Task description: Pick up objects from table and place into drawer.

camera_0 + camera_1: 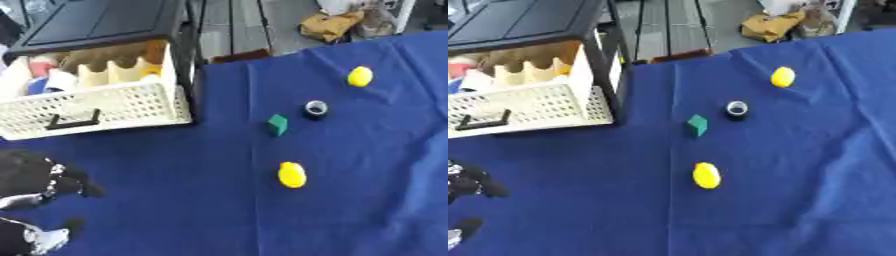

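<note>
Black and silver, the robot's left hand (39, 182) shows at the lower left edge of both views, hovering over the blue tablecloth (175, 200) with its fingers open and nothing in them. Beyond it, toward the middle of the cloth, lies a yellow lemon-shaped object (291, 174), well apart from the hand. Farther on sits a small green block (277, 124), and just beside it to the right a small dark round object with a pale centre (316, 109). A second yellow lemon-shaped object (360, 76) rests near the far right of the cloth, apart from the others. At the far left stands a black-topped cabinet (105, 22) with its white perforated drawer (96, 107) pulled out; the drawer has a dark handle on its front and already holds several items of mixed colours that cannot be made out. Past the table's far edge, a crumpled tan object (328, 25) lies on the floor.
</note>
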`<state>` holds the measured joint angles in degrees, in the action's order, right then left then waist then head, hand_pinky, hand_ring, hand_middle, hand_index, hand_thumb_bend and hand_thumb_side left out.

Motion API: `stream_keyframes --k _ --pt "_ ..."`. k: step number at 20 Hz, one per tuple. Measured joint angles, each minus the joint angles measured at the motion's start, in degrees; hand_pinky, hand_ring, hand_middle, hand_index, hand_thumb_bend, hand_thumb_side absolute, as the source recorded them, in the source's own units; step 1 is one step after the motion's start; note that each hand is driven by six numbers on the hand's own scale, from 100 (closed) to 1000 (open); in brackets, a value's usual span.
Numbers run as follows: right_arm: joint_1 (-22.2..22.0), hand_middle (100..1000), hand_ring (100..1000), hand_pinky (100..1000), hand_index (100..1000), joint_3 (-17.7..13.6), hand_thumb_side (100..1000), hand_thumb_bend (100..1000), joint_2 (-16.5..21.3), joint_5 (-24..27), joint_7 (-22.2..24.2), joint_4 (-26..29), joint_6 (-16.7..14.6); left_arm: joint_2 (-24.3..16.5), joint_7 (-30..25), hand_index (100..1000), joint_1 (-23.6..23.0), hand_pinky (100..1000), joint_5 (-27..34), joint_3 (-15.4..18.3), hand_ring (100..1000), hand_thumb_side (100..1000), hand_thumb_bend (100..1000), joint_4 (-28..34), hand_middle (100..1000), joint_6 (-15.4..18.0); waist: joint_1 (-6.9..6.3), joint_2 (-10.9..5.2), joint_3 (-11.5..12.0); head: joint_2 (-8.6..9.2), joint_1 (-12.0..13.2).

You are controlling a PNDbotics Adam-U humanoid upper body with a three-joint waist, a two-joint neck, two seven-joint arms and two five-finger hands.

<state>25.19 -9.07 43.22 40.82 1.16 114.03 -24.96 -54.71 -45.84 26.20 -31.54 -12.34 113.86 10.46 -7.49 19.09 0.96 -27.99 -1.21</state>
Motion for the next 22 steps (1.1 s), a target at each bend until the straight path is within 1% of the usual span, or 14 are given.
stream_keyframes --k 4,13,22 --pt "-0.44 560 863 618 837 0.27 1000 100 -0.79 -0.91 0.57 0.0 0.54 0.0 0.2 927 0.96 354 -0.41 0.93 455 1000 100 0.0 685 -2.33 -0.03 0.09 -0.55 0.43 0.61" --pt "-0.86 553 869 625 841 0.64 1000 100 -1.72 -2.85 1.33 0.0 1.29 -0.03 2.03 925 2.14 360 -3.34 2.34 459 1000 100 0.0 681 -5.68 -0.27 0.54 -1.38 0.99 1.6" --pt "-1.01 547 874 632 842 1.0 1000 100 -2.5 -3.46 2.07 0.0 1.54 0.0 0.97 932 2.86 365 -4.98 3.41 471 1000 100 0.0 690 -11.44 -0.56 1.26 -2.35 1.99 2.53"
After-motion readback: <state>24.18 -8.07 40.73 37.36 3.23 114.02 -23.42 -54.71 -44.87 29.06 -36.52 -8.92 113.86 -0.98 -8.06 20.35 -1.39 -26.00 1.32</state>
